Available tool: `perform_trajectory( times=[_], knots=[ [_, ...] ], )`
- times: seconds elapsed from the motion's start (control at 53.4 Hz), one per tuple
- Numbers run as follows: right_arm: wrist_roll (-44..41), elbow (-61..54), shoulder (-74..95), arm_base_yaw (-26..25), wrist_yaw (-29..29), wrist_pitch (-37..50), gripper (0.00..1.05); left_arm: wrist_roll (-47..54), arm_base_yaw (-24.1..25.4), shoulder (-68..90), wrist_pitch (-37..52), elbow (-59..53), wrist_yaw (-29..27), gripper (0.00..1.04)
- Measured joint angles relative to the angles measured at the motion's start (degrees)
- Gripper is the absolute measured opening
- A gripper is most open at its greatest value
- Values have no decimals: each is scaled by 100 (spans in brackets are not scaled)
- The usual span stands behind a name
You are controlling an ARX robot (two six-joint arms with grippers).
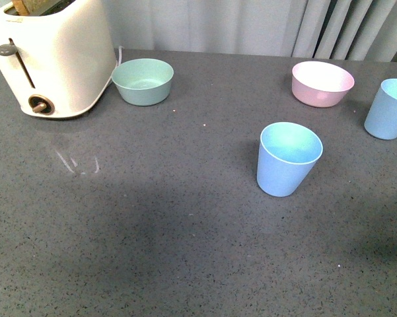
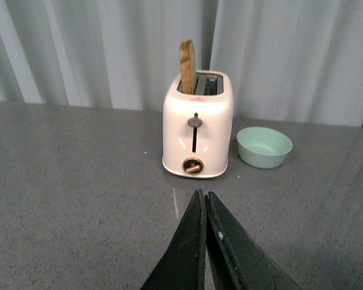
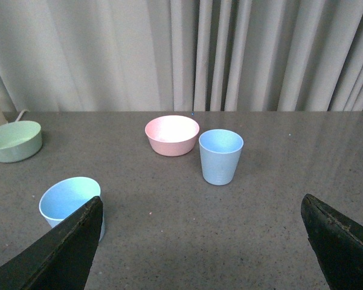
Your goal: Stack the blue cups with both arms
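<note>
**Fingers shut on the left arm, spread wide on the right; two blue cups stand apart**

Fingers of the left black angular gripper [image 2: 203, 199] lie pressed together tip to tip, with nothing between them. They hang above the grey speckled tabletop [image 1: 152, 231] and face a cream plastic two-slot toaster [image 2: 197, 130]. A brown slice of toast [image 2: 187, 66] stands up out of one slot. Near the toaster sits a mint-green round plastic bowl [image 2: 264, 147], empty.

On the right black angular gripper [image 3: 201, 202], the two fingers [image 3: 72, 248] are spread far apart and hold nothing.

Both cups stand upright, mouths up and empty, on the robot's right half of the table, well apart from each other. The nearer light blue tapered plastic cup [image 1: 288, 158] stands alone, clear of everything else. In the right wrist view one finger hides part of it. The farther light blue tapered plastic cup [image 1: 388, 109] is at the right edge of the front view, partly cut off by the frame. It is near a pale pink round plastic bowl [image 1: 322, 84] but does not touch it. In the right wrist view this cup and the pink bowl show between the spread fingers, ahead of them. A pale pleated curtain [image 3: 169, 54] hangs behind the table.
</note>
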Motion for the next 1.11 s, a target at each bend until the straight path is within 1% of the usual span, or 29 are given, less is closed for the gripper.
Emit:
perform_trajectory(
  times=[0.131,0.169,0.281,0.3,0.319,0.337,0.356,0.375,0.393,0.412,0.45,0.487,0.6,0.656,0.693,0.731,0.806,0.862,0.974,1.049,1.105],
  knots=[
    [0,0,0,0,0,0,96,0,0,-26,-28,0,0,2],
    [0,0,0,0,0,0,96,-2,0,-26,-28,0,-2,5],
    [20,7,13,-4,-35,-13,96,-2,0,-26,-28,0,0,23],
    [107,63,120,-74,-264,-212,96,0,0,-26,-28,0,0,26],
    [254,199,280,-197,-662,-560,96,0,0,-26,-28,0,-2,30],
    [313,271,398,-275,-837,-752,96,-2,0,-26,-28,0,-2,32],
    [435,424,691,-450,-1152,-1078,96,-2,0,-26,-28,0,-2,35],
    [481,498,850,-535,-1307,-1207,96,0,0,-26,-28,-2,-2,37],
    [533,634,1209,-715,-1598,-1377,96,0,0,-26,-28,0,4,41],
    [579,782,1725,-946,-1912,-1373,96,0,0,-28,-28,0,2,46],
    [614,1021,2533,-1244,-2229,-1054,96,0,0,-26,-28,0,0,55],
    [575,1318,3314,-1351,-2304,-575,96,0,0,-26,-28,0,0,64],
    [157,2076,4983,-1381,-2090,404,96,0,0,-26,-28,0,0,83],
    [0,2371,5565,-1373,-2052,608,96,0,0,-28,-28,0,0,90],
    [-151,2677,6118,-1342,-1998,721,96,0,0,-26,-28,0,0,97],
    [-260,2914,6511,-1300,-2000,721,96,11,0,-26,-28,0,0,98],
    [-511,3379,7241,-1165,-1974,715,96,9,0,-26,-28,0,0,95],
    [-704,3733,7733,-1038,-1829,697,96,11,0,-28,-28,0,0,96],
    [-1294,4686,8918,-748,-1207,656,96,11,0,-26,-28,0,0,96],
    [-1493,5001,9309,-636,-1010,636,96,11,0,-26,-28,0,0,96],
    [-1572,5200,9530,-577,-988,544,96,11,0,-26,-28,0,0,96]
  ],
)
